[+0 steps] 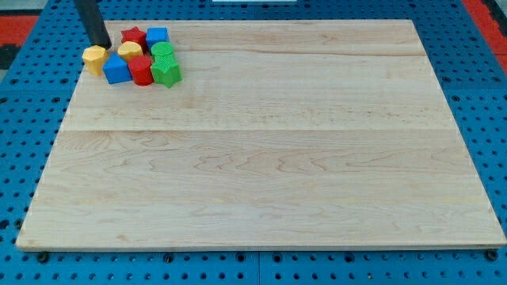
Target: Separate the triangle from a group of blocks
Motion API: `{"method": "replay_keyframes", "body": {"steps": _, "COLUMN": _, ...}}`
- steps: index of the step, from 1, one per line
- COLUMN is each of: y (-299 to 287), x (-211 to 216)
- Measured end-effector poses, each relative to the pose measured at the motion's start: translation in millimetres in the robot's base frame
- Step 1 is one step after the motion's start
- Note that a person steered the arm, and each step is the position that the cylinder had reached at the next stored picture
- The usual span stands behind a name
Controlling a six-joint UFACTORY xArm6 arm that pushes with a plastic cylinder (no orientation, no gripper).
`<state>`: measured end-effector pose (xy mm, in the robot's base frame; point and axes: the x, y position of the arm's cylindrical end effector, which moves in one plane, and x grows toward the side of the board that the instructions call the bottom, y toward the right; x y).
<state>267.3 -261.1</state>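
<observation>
A pale wooden board (261, 150) filled most of the view, resting on a blue pegboard table (16, 142). All the blocks sat bunched tight in the board's top-left corner, touching or nearly touching one another.

From back to front I could make out a red star (133, 36) and a blue cube (157, 36) nearest the top edge. A yellow block (130, 51) and a green block (162, 53) sat in the middle. Another yellow block (94, 58) lay at the left end of the group, with the blue triangle-like block (116, 70), a red block (142, 70) and a second green block (166, 73) along the front. I judged the front blue block to be the triangle, though its shape was hard to confirm.

My tip (104, 45) stood just behind the left yellow block, beside the star. The rod has no fingers, so nothing was held or clasped.

The risk I saw was crowding. The triangle was wedged between the yellow and red blocks, so a push from behind would likely drag neighbours along with it. A push toward the left edge might send a block off the board.
</observation>
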Motion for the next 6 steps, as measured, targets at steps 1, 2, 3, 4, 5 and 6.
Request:
{"method": "replay_keyframes", "body": {"steps": 1, "y": 0, "x": 8}}
{"method": "replay_keyframes", "body": {"steps": 2, "y": 9, "x": 10}}
{"method": "replay_keyframes", "body": {"steps": 3, "y": 29, "x": 20}}
{"method": "replay_keyframes", "body": {"steps": 4, "y": 43, "x": 45}}
{"method": "replay_keyframes", "body": {"steps": 5, "y": 60, "x": 66}}
{"method": "replay_keyframes", "body": {"steps": 6, "y": 61, "x": 91}}
